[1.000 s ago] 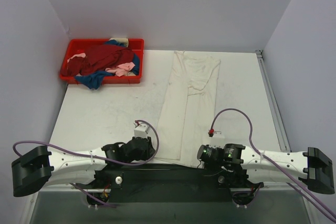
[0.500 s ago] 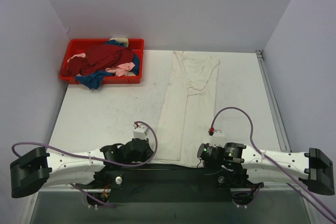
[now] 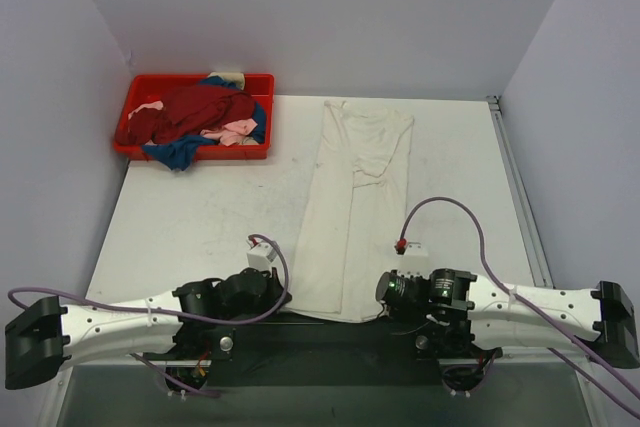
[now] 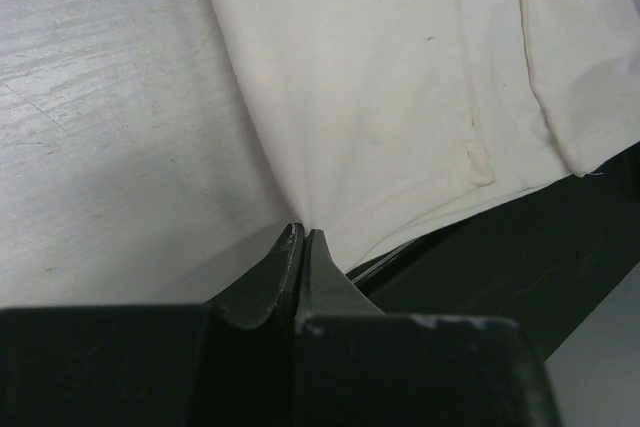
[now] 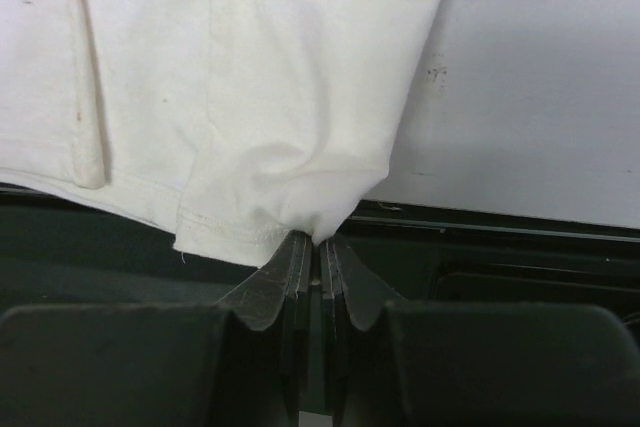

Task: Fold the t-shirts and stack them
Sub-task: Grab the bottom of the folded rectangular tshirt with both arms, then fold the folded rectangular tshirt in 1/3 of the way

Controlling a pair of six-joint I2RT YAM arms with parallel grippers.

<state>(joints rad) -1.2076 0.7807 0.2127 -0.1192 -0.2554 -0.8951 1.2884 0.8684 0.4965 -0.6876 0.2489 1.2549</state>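
Top external: cream-white t-shirt (image 3: 350, 217) lies as a long strip, 12 to 6 o'clock; left gripper (image 4: 302, 239) and right gripper (image 5: 320, 245) each pinch a hem corner at 6, so next, I reckon, I lift both evenly toward 12, halving it.

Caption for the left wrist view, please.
Left gripper shut on a near corner of the cream-white t-shirt at the table edge.

No word, label, brand mark, number or sign can be read anywhere, whether on the cream shirt (image 3: 350, 217), the red tray (image 3: 240, 152) or the table (image 3: 200, 217).
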